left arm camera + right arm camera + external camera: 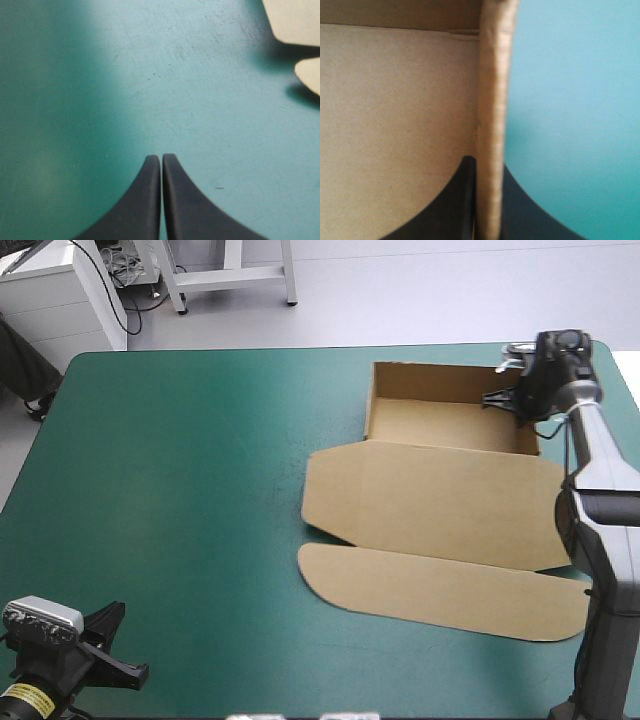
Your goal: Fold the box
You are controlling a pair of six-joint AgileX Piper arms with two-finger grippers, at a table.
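Two grippers, box-moving step: right gripper [487, 162] pinches the right wall of the box [450, 430], far right on the table [180, 490]; left gripper [161, 159] pressed together, near left; next, probably pull the box along by that wall.

Place: robotics lab or test room.
Bench: table [180, 490] with a teal-green cover, left robot arm [40, 680] and right robot arm [600, 490] at its sides.
Work piece: a single brown box [440, 490] of plain board, lid flat on the cover.
Beyond the far edge: white cabinet [60, 300], loose cables [118, 270], legs of a white metal frame [230, 278].
Floor [420, 300]: bare, pale grey.
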